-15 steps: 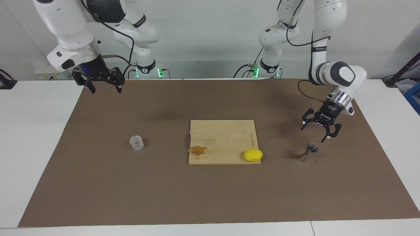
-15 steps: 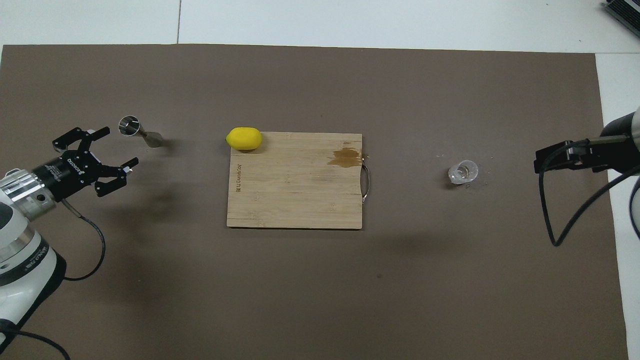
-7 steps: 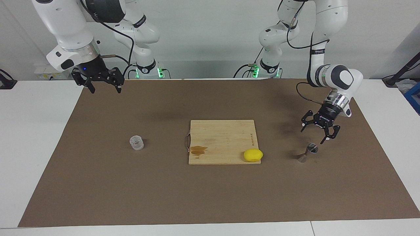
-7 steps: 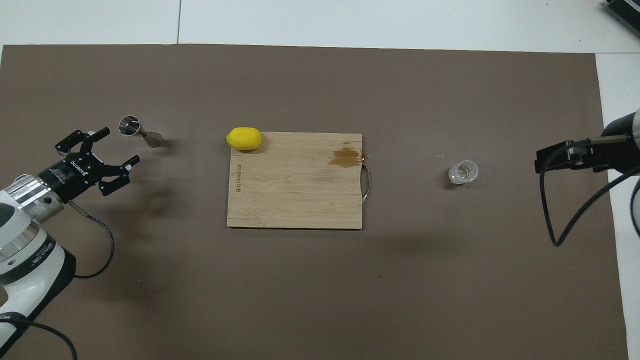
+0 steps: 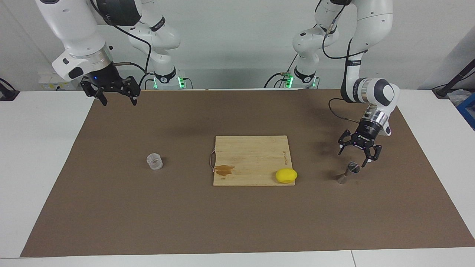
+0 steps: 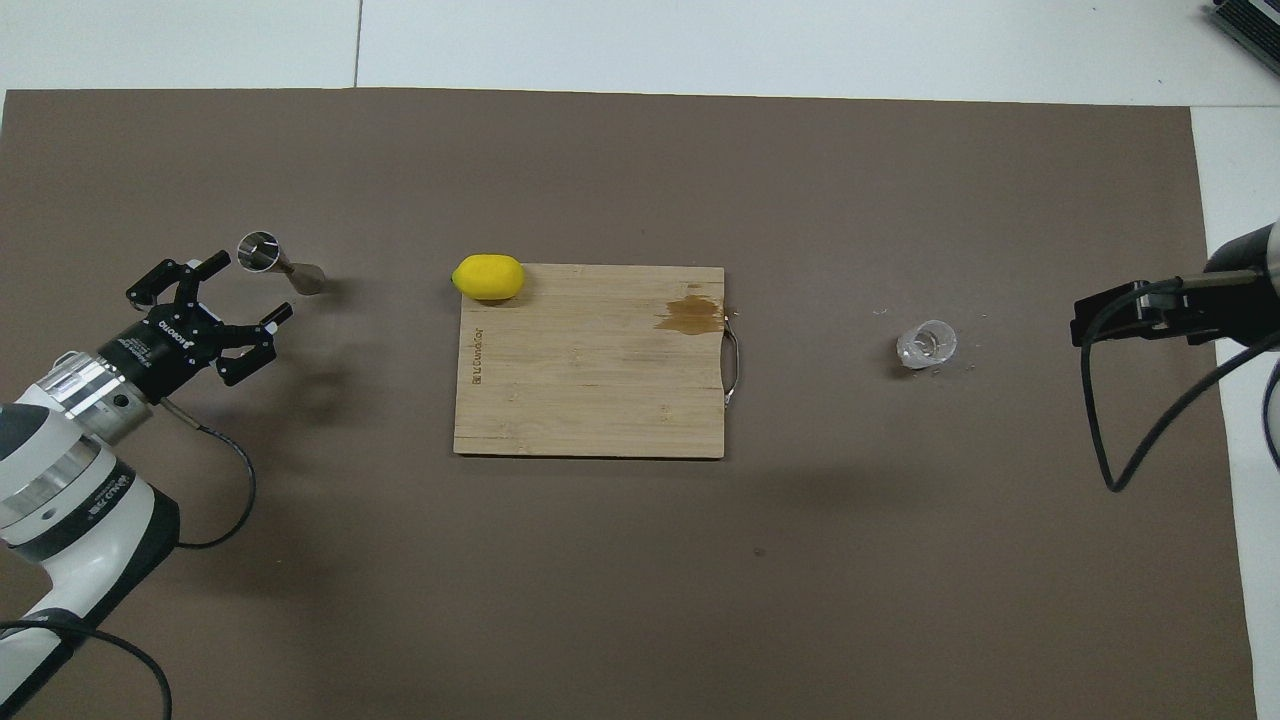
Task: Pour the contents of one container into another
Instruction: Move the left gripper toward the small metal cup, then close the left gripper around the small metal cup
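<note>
The small clear cup (image 5: pixel 154 161) stands on the brown mat toward the right arm's end of the table; it also shows in the overhead view (image 6: pixel 926 343). The steel jigger (image 5: pixel 349 173) stands on the mat toward the left arm's end, also in the overhead view (image 6: pixel 280 266). My left gripper (image 5: pixel 352 158) is open and empty, low over the mat right beside the jigger's top, not touching it; it shows in the overhead view (image 6: pixel 250 288) too. My right gripper (image 5: pixel 119 102) is open and empty and waits above the mat's corner near its base.
A wooden cutting board (image 5: pixel 252 148) with a brown stain (image 5: pixel 223 170) lies mid-table between cup and jigger. A yellow lemon-like lump (image 5: pixel 285 175) sits on the board's corner toward the jigger. The brown mat (image 5: pixel 237 222) covers most of the white table.
My left gripper has come down and moved closer to the jigger, its wrist turning more upright. The right arm, cup and jigger have not moved.
</note>
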